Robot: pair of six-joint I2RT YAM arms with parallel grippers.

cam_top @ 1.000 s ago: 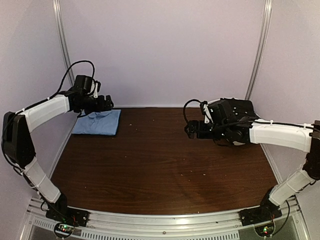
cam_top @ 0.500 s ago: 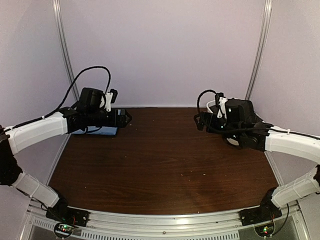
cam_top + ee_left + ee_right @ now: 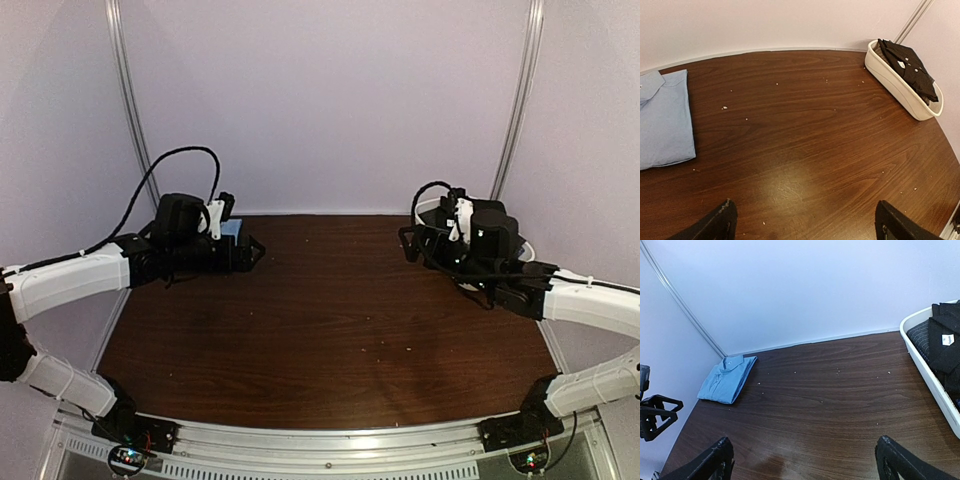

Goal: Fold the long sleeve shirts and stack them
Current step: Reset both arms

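A light blue long sleeve shirt (image 3: 662, 120) lies folded, collar up, in the far left corner of the table; it also shows in the right wrist view as the blue shirt (image 3: 727, 380). From above, only a sliver of the blue shirt (image 3: 233, 228) shows behind my left arm. Dark folded shirts (image 3: 907, 67) fill a white oval tub (image 3: 892, 87) at the far right. My left gripper (image 3: 807, 225) is open over bare wood, to the right of the blue shirt. My right gripper (image 3: 805, 460) is open and holds nothing, left of the tub (image 3: 927, 370).
The brown wooden table (image 3: 330, 320) is walled by pale panels at the back and sides. From above, my left gripper (image 3: 252, 250) and right gripper (image 3: 408, 240) face each other across the far half. The tub's rim (image 3: 428, 205) peeks out behind the right wrist.
My left gripper has swung off the blue shirt, rightward and toward the table's middle. My right gripper has drawn back toward the tub. Both stayed open.
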